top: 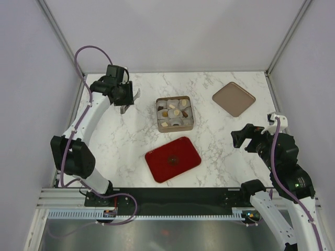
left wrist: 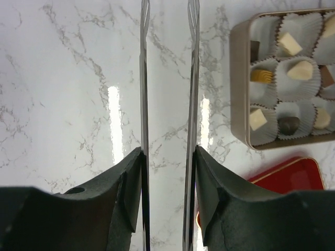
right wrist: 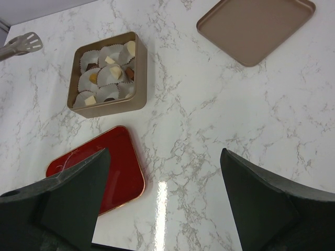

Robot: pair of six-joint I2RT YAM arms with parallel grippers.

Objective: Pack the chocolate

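Ok so on the far left, the left gripper is clamped on a pair of thin metal tongs. The blades sit apart with nothing between them, hanging over bare marble table just beside the tin.

My worry: those blades look long and springy, so if the grip is a bit off, they could twist in the fingers. Then the tips could snag a paper cup and flip a piece out.

The chocolate is in the tin, sitting in the cups. There are cream, tan and dark bits, and most cups I can make out have one, though a couple are hard to read from above.

Nearer the arms, the red tray looks bare apart from a tiny dark speck in the middle that I can't identify.

Further right, the tan lid lies upside down, well apart from the tin. If closing up comes next, a flat lid on slick marble could slide instead of lifting, or come down crooked on the frilly cup edges.

On the far right, the right gripper is spread wide with nothing in it, hovering over the table.
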